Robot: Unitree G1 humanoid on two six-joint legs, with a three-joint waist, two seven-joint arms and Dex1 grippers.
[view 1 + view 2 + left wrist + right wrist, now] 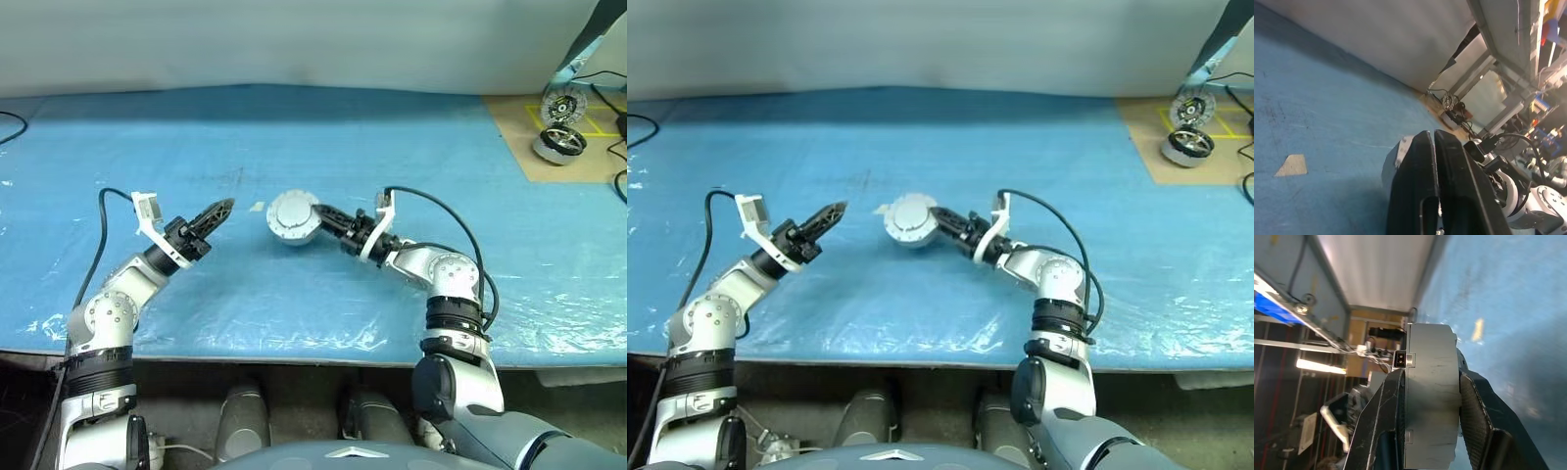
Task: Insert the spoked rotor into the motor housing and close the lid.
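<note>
My right gripper (312,221) is shut on the motor housing (1432,396), a thick round silver-grey body, clamped across its two flat sides and held well above the blue table. The lid (291,215) sits on the housing, with its smooth silver face turned up and toward my left. A small dark socket (1400,359) shows on the housing's rim. The spoked rotor is hidden. My left gripper (221,210) hovers a short way to the left of the housing, pointing at it. Its fingers (1447,161) are pressed together on nothing.
A small tan patch (257,207) lies on the blue sheet (313,137) between the grippers. On a brown board (519,137) at the back right stand two round wheel-like metal parts (560,144), with cables beside them. The table's front edge (294,351) runs close below my arms.
</note>
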